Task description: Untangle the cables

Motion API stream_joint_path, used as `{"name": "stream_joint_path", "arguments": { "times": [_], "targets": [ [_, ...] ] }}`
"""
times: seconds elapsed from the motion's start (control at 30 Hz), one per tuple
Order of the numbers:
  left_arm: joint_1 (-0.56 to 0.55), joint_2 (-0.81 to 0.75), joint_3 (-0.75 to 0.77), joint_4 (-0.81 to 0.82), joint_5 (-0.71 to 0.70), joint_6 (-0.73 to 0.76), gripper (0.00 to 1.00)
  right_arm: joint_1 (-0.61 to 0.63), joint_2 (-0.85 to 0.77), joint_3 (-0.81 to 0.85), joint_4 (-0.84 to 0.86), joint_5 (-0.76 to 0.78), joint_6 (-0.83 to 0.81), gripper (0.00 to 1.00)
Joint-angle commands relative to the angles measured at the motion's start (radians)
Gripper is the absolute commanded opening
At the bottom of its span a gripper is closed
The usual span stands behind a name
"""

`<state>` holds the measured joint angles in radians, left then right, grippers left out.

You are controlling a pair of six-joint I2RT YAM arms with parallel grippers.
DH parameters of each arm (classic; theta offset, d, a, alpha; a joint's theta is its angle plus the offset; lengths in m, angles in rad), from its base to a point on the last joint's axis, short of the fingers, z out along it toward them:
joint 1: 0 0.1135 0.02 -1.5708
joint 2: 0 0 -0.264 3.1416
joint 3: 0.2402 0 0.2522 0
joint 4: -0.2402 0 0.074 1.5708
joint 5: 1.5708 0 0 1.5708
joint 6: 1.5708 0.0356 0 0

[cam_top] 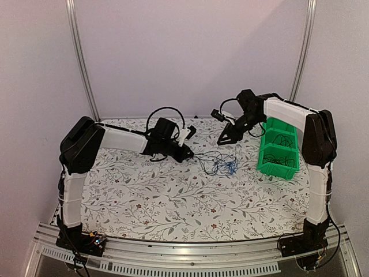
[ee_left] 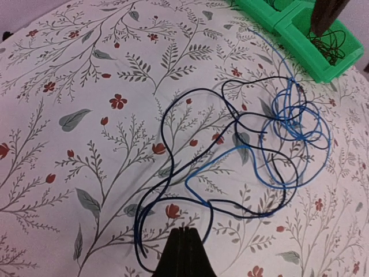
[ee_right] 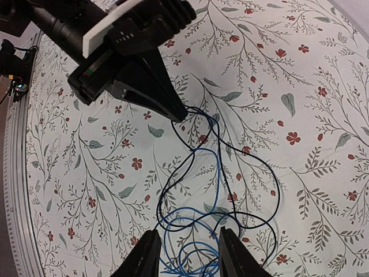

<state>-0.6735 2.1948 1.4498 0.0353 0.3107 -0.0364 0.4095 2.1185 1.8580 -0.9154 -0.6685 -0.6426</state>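
1. the cables [cam_top: 221, 164] lay in a loose tangle on the surface, a little right of its middle and between the two arms.
2. in the left wrist view the cables [ee_left: 277, 133] showed a blue cable [ee_left: 291, 124] wound into a tight coil on the side toward the bin, with thin black strands looping wide around and through it.
3. in the right wrist view the cables [ee_right: 214, 190] stretched from the blue coil at the bottom edge up to the tip of the other arm's end effector.
4. the left end effector [cam_top: 189, 154] sat low at the tangle's left edge. its jaws were pressed fully together [ee_left: 183, 234], and a narrow loop of black and dark blue strands met its tip [ee_right: 180, 112], seemingly pinched there.
5. the right end effector [cam_top: 225, 138] hung above the right part of the tangle. its fingers [ee_right: 144, 257] stood partly apart over the blue coil, with nothing between them.
6. a green bin [cam_top: 279, 154] with two compartments stood just to the right of the tangle. more thin black wires lay coiled inside it [ee_left: 300, 43].
7. the surface [cam_top: 144, 196] was covered by a pale cloth printed with grey leaves and small red flowers.
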Motion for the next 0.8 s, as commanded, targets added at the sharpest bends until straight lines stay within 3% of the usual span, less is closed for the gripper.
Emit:
{"name": "stream_joint_path", "arguments": {
  "times": [0.0,0.3,0.53,0.77],
  "targets": [
    [0.01,-0.159,-0.061,0.041,0.025,-0.052,0.0,-0.001,0.049,0.023,0.036,0.008,0.008,0.38],
    [0.01,-0.305,-0.149,0.044,0.021,-0.204,0.0,0.036,0.127,0.067,0.069,0.01,-0.008,0.39],
    [0.017,-0.374,-0.22,-0.05,-0.147,-0.402,0.35,0.141,0.146,0.037,0.228,0.133,-0.059,0.39],
    [0.016,-0.462,-0.256,-0.146,-0.184,-0.469,0.42,0.195,0.263,0.132,0.286,0.196,-0.048,0.39]
  ]
}}
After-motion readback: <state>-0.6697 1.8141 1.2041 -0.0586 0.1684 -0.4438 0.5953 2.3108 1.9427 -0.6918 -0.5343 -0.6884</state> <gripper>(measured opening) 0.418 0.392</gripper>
